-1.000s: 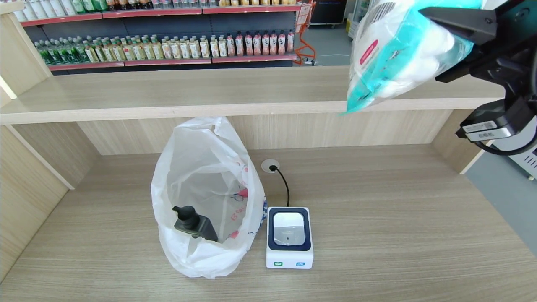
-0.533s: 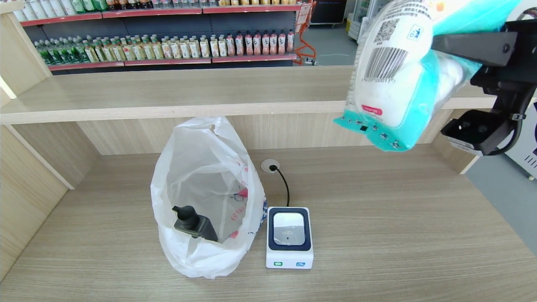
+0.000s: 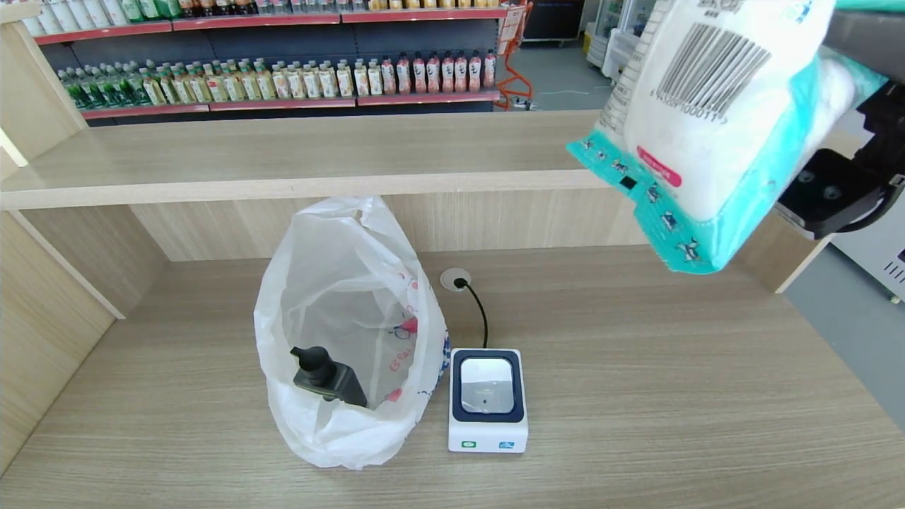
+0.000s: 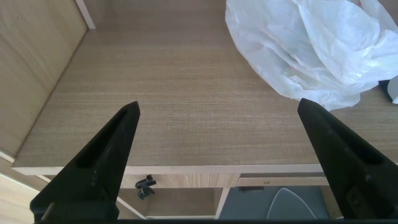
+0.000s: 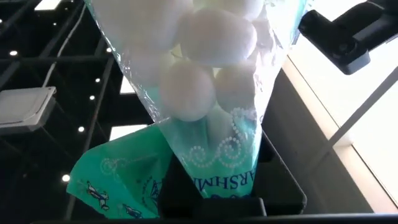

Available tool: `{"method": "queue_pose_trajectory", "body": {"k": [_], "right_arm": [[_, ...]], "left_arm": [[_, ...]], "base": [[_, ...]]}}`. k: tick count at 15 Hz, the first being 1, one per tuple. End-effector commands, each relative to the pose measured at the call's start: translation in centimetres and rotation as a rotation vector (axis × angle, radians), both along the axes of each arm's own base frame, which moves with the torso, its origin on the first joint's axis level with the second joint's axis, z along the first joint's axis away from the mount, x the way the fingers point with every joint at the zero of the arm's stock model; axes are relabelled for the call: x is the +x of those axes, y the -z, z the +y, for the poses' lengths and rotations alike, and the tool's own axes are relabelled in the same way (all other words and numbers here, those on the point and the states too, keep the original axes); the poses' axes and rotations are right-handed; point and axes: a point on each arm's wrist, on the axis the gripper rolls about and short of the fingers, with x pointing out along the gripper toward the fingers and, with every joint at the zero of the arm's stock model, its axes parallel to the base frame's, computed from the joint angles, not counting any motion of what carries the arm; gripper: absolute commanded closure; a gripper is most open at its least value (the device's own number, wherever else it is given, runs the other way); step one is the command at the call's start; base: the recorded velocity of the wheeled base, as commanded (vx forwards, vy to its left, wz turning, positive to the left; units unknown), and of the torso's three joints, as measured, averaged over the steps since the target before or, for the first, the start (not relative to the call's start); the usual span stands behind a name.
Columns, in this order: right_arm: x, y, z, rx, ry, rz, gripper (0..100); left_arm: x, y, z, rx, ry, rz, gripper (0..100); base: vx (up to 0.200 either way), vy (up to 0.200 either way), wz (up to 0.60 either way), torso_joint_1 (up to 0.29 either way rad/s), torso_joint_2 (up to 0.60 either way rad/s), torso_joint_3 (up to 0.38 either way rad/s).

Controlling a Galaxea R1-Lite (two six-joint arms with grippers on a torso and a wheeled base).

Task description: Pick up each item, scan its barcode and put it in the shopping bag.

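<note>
A teal and white bag of marshmallows [image 3: 707,134] hangs high over the counter's right side, its barcode [image 3: 710,71] facing the head camera. My right gripper [image 5: 211,183] is shut on the bag [image 5: 205,74], one finger [image 3: 866,42] showing at its right. A white plastic shopping bag [image 3: 346,332] stands open on the counter, left of centre, with a dark pump bottle [image 3: 327,376] inside. The white scanner [image 3: 488,399] sits just right of it, window up. My left gripper [image 4: 217,109] is open above the counter's near left edge, with the shopping bag [image 4: 317,50] ahead of it.
The scanner's black cable [image 3: 481,311] runs back to a round grommet [image 3: 455,278]. A raised wooden ledge [image 3: 297,162] borders the back, with side walls [image 3: 49,318] at left and right. Shelves of bottles [image 3: 283,78] stand beyond. Bare counter [image 3: 672,382] lies right of the scanner.
The right gripper has turned the marshmallow bag so its barcode now shows, and swung it nearer the head camera and lower. The shopping bag and the scanner have not moved.
</note>
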Motion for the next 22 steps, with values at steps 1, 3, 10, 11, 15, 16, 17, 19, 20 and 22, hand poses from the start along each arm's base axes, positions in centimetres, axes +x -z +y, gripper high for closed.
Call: {"method": "queue_pose_trajectory", "body": {"k": [1, 3, 10, 11, 15, 16, 17, 19, 20, 22], "right_arm": [[-1.2, -0.5, 0.5, 0.022, -0.025, 0.002, 100], [-1.7, -0.3, 0.6, 0.021, -0.035, 0.029, 100], [-6.8, 3.0, -1.0, -0.027, -0.048, 0.043, 100], [-7.4, 2.7, -1.3, -0.025, -0.045, 0.025, 100], [-9.3, 1.9, -2.4, -0.011, -0.010, -0.037, 100], [-9.3, 1.9, -2.6, -0.015, 0.001, -0.036, 100], [-9.3, 1.9, -2.6, -0.015, 0.003, -0.036, 100], [-9.2, 1.9, -2.5, -0.011, 0.003, -0.035, 100], [-8.9, 2.1, -2.5, -0.015, 0.003, -0.018, 100], [-8.8, 2.2, -2.4, -0.016, 0.003, -0.014, 100]], "left_arm": [[0.0, 0.0, 0.0, 0.000, -0.001, 0.002, 0], [0.0, 0.0, 0.0, 0.000, -0.001, 0.000, 0], [0.0, 0.0, 0.0, 0.000, -0.001, 0.000, 0], [0.0, 0.0, 0.0, 0.000, -0.001, 0.002, 0], [0.0, 0.0, 0.0, 0.000, -0.001, -0.001, 0], [0.0, 0.0, 0.0, 0.000, -0.001, 0.000, 0], [0.0, 0.0, 0.0, 0.000, -0.001, 0.002, 0], [0.0, 0.0, 0.0, 0.000, 0.001, 0.000, 0], [0.0, 0.0, 0.0, 0.000, -0.001, 0.002, 0], [0.0, 0.0, 0.0, 0.000, -0.001, 0.002, 0]], "base": [[0.000, 0.000, 0.00, 0.000, 0.00, 0.000], [0.000, 0.000, 0.00, 0.000, 0.00, 0.000], [0.000, 0.000, 0.00, 0.000, 0.00, 0.000], [0.000, 0.000, 0.00, 0.000, 0.00, 0.000], [0.000, 0.000, 0.00, 0.000, 0.00, 0.000], [0.000, 0.000, 0.00, 0.000, 0.00, 0.000], [0.000, 0.000, 0.00, 0.000, 0.00, 0.000], [0.000, 0.000, 0.00, 0.000, 0.00, 0.000], [0.000, 0.000, 0.00, 0.000, 0.00, 0.000], [0.000, 0.000, 0.00, 0.000, 0.00, 0.000]]}}
